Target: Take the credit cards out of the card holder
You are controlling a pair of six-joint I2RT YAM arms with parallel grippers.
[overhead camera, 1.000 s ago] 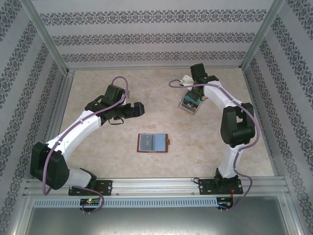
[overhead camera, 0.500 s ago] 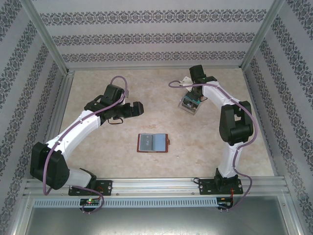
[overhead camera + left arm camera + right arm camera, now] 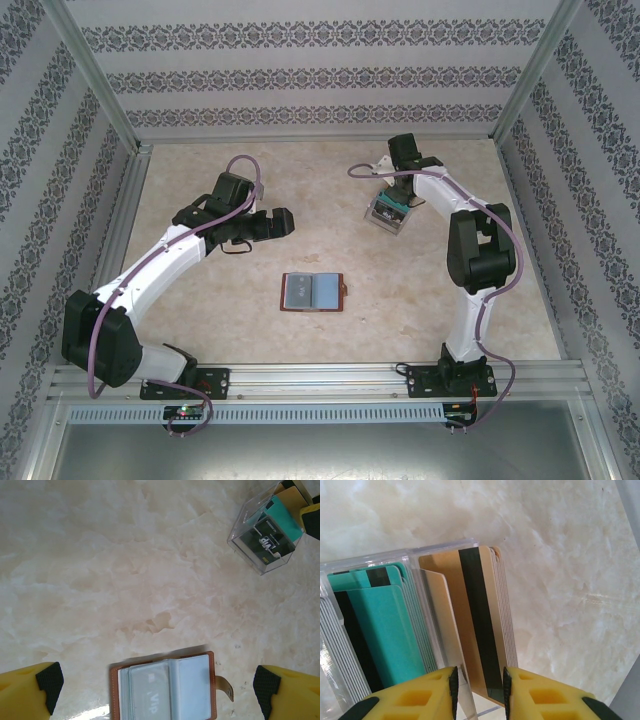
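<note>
Marbled tabletop [image 3: 390,310] holds the card holder [image 3: 312,291] at centre, spread open: brown leather, pale blue-grey pockets, grey card [image 3: 150,692] inside. I see my left gripper [image 3: 157,686] gaping wide near it, right gripper [image 3: 479,680] narrowly parted over the clear box [image 3: 440,547].

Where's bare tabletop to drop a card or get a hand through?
Free: the far middle of the marble-look table, between both arms; the near strip between the brown leather card holder and the arm bases. Crowded: far right, where the right tool hangs over the clear plastic card box.
</note>
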